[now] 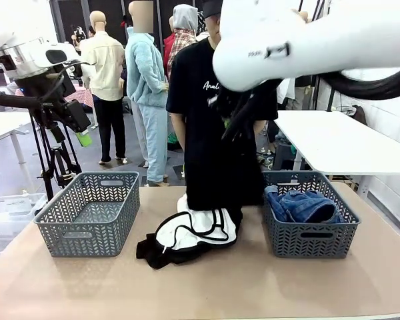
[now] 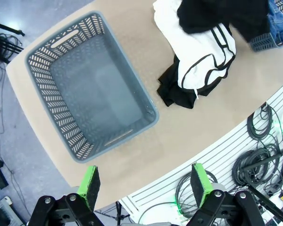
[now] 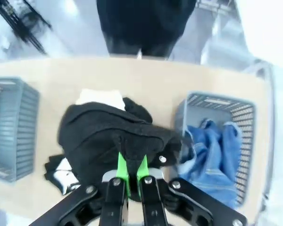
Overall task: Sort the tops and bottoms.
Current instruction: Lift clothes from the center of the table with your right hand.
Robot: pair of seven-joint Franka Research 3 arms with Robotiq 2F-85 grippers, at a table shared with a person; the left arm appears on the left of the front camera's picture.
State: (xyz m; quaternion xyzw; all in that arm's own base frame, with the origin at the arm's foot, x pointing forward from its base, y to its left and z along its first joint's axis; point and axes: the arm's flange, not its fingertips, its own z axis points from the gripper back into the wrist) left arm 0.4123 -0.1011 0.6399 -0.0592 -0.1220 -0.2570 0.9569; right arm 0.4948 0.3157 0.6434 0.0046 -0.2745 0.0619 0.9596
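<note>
So the right gripper [image 3: 132,162] is clamped tight on a black garment [image 3: 108,134], with the fabric bunched right between the green pads. The rest of it hangs down below the gripper, up off the counter [image 1: 267,287]. In the front view the bottom edge of the cloth dangles just above a white-and-black garment [image 1: 197,230], which sits crumpled on the counter pretty much straight under the gripper.

Off to that gripper's right and lower down is the right basket [image 1: 311,240], with blue denim [image 3: 212,146] heaped inside, some of it riding up near the rim. Over on the gripper's other side, well apart, is the left basket [image 2: 37,61], and you can see its bare floor. Past the gripper, at the far edge of the counter, a person [image 3: 141,23] in a black top stands facing it. From the front, the hanging garment blends into their shirt, so I can't tell exactly where one ends and the other starts.

The left gripper [image 2: 145,186] is spread wide with nothing between the pads, hanging high over the near edge of the counter. The left basket is just ahead of and below it. The white-and-black garment is further out to one side, and the hanging black garment and a corner of the denim are beyond that.
</note>
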